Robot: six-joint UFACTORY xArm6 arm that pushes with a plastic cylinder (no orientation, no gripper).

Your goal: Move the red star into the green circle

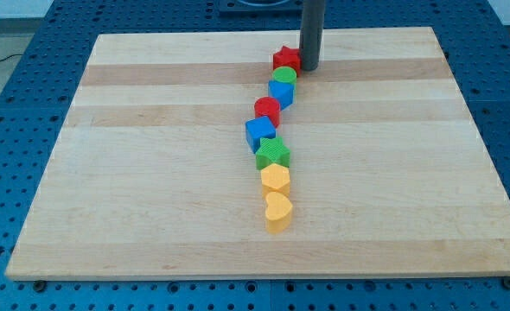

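Note:
The red star [285, 59] lies near the view's top, at the head of a line of blocks. The green circle [283, 77] sits just below it, touching or nearly touching it. My tip [310, 67] stands right beside the red star, on its right, close to or against it. Below the green circle the line runs down the board: a blue block [281, 93], a red block [267, 110], a blue cube [260, 133], a green star-like block [273, 155], a yellow hexagon-like block [275, 179] and a yellow heart [277, 211].
The wooden board [151, 173] lies on a blue perforated table [13, 104]. The dark rod rises out of the view's top edge.

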